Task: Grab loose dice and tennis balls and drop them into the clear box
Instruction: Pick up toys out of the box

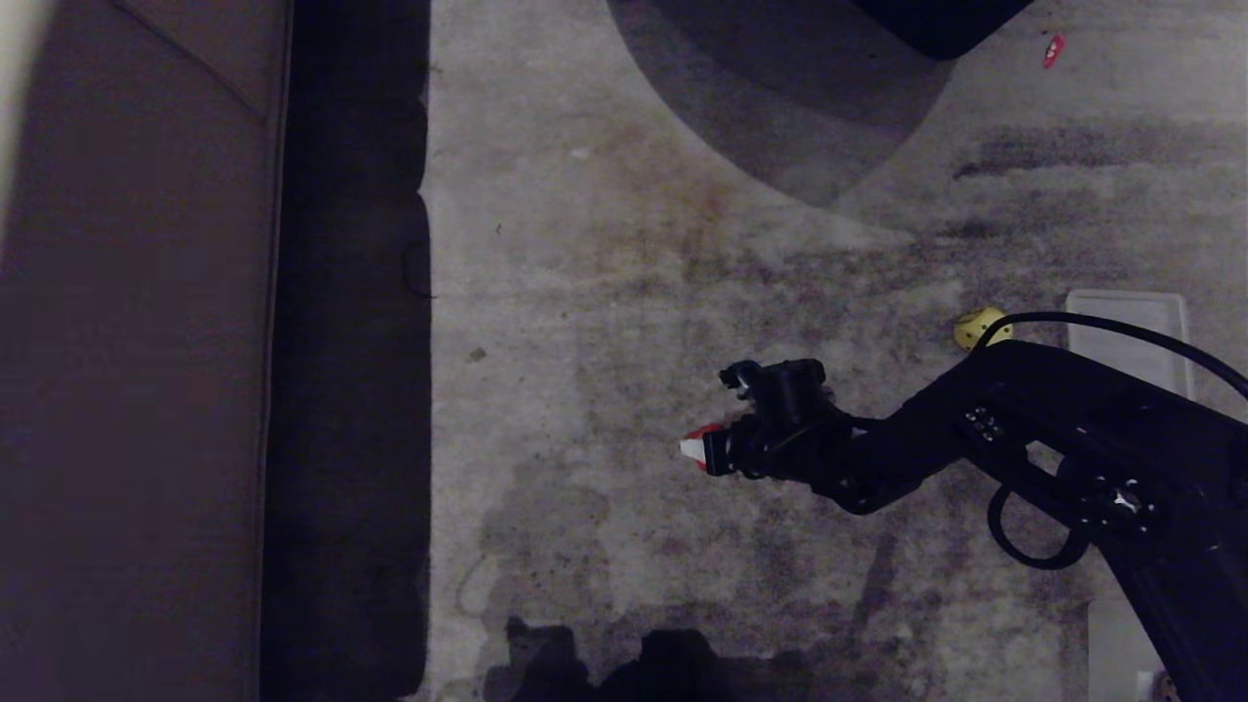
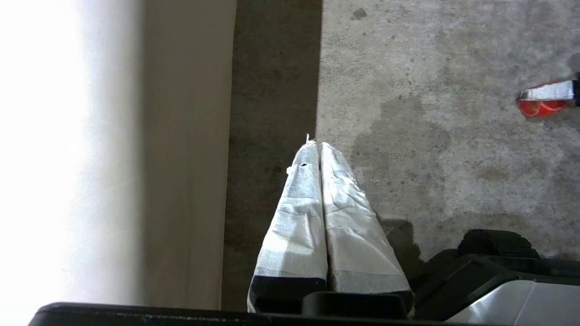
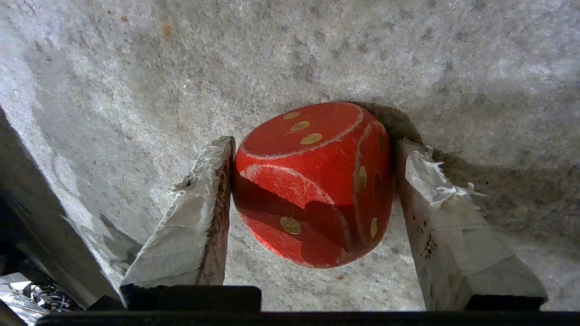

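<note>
Grasping of the red die (image 3: pixel 312 185) is in hand: it lies on the carpet (image 1: pixel 624 292) mid-scene, bracketed by the right gripper (image 3: pixel 312 181), whose pads touch both its sides. Next, a firm clamp and a lift are called for, then carriage to the clear box, which cannot be made out. The left gripper (image 2: pixel 320 147) is seen pressed together, idle at the near left.

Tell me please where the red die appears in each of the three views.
Head view: red die at the right gripper's tip, centre.
Left wrist view: right edge, upper part.
Right wrist view: centre, between the white fingers.
Shared landmark: the stained grey carpet.
</note>
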Tool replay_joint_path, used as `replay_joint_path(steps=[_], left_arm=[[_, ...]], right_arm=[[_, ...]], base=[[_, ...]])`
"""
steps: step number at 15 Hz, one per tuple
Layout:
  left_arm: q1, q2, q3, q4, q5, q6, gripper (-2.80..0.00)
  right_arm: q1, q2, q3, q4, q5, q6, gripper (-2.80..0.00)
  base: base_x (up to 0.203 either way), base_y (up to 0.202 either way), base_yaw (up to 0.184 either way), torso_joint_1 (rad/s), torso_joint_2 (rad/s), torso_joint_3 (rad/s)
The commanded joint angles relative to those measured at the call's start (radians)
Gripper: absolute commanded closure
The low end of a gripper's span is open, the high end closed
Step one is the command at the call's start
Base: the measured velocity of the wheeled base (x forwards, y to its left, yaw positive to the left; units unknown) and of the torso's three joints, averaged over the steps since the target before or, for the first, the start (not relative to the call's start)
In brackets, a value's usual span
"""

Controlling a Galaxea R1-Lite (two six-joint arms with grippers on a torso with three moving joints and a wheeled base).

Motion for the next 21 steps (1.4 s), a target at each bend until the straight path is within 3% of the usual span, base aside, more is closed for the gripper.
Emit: replay_joint_path(steps=[1, 12, 21], left_arm=[[0.000, 0.001, 0.002, 0.000, 0.001, 0.000, 0.00], [0.000, 0.001, 0.002, 0.000, 0.001, 0.000, 0.00], [0.000, 0.000, 0.002, 0.000, 0.001, 0.000, 0.00]], right_arm=[[-0.005, 0.001, 0.000, -0.003, 0.002, 0.004, 0.00], [-0.013, -0.030, 0.006, -0.003, 0.005, 0.031, 0.00], [-0.053, -0.163, 0.060, 0.013, 0.006, 0.033, 0.00]], base=[[0.000, 0.000, 0.000, 0.000, 0.00, 0.000], [0.000, 0.000, 0.000, 0.000, 0.00, 0.000], [0.000, 0.000, 0.000, 0.000, 0.00, 0.000]])
